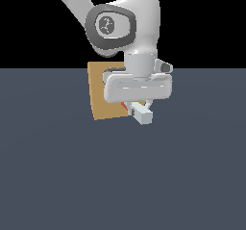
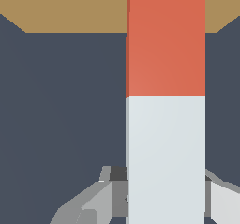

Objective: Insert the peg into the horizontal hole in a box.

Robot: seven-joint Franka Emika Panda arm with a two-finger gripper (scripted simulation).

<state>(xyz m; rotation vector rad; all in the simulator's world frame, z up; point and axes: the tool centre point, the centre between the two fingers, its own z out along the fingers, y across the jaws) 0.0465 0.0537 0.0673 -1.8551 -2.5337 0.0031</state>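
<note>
**Over the slate counter, peg pointed at the box**

Low over the counter [image 1: 120, 176], my arm comes down from the upper part of the exterior view, the rounded grey-white wrist joint bending so that my hand hangs straight down in front of the box [image 1: 103, 92]. My claw [image 1: 138, 105] sits just under the pale hand block, and it is clamped on the peg [image 1: 141, 113], which lies roughly level between the fingers. The peg's white half sticks out toward the camera in the exterior view, while only a sliver of its orange-red half shows behind my fingers, on the box side.

From my wrist view the peg [image 2: 165, 101] fills the middle of the picture, white near my fingers [image 2: 93, 199] and orange-red further out, its far end running up against the tan band of the box [image 2: 65, 7]. I cannot tell from either view whether the tip touches the box face or has entered the hole, since my hand and the peg itself cover that spot.

The box stands upright on the counter, slightly turned, its tan face partly hidden behind my hand. The counter is a flat, dark slate-blue plane that runs to a straight horizon. Beyond it the background is plain black.
</note>
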